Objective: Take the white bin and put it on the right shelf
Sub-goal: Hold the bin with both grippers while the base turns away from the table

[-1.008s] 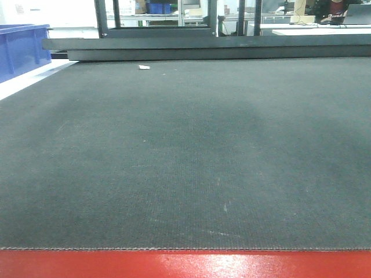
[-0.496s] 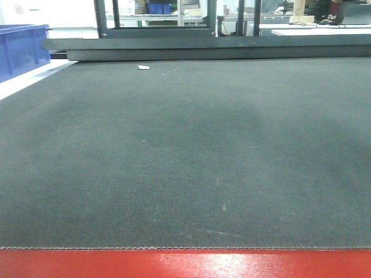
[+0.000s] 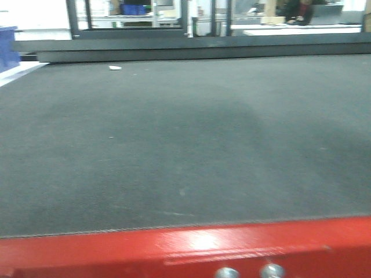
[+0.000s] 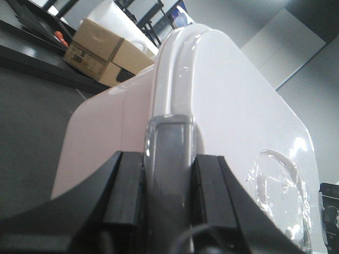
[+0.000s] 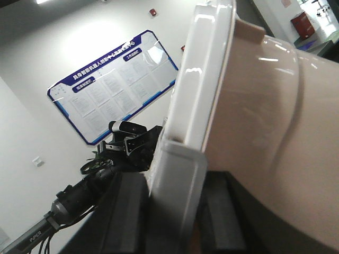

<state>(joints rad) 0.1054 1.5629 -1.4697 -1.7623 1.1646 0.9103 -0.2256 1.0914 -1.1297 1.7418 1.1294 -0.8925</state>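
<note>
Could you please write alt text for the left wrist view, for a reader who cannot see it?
The left end effector clamps the rim of the white bin between two black fingers; the bin's glossy off-white body fills most of the frame. A brown cardboard box shows behind it at upper left.

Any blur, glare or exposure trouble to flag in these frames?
Front-facing view: the whole frame is soft, with a bright glare patch on the red edge. Left wrist view: the white bin fills the frame, with glossy streaks along its ridge; the left hand is dark. Right wrist view: the bin's rim is nearly blown out; the right hand is dark and soft.
</note>
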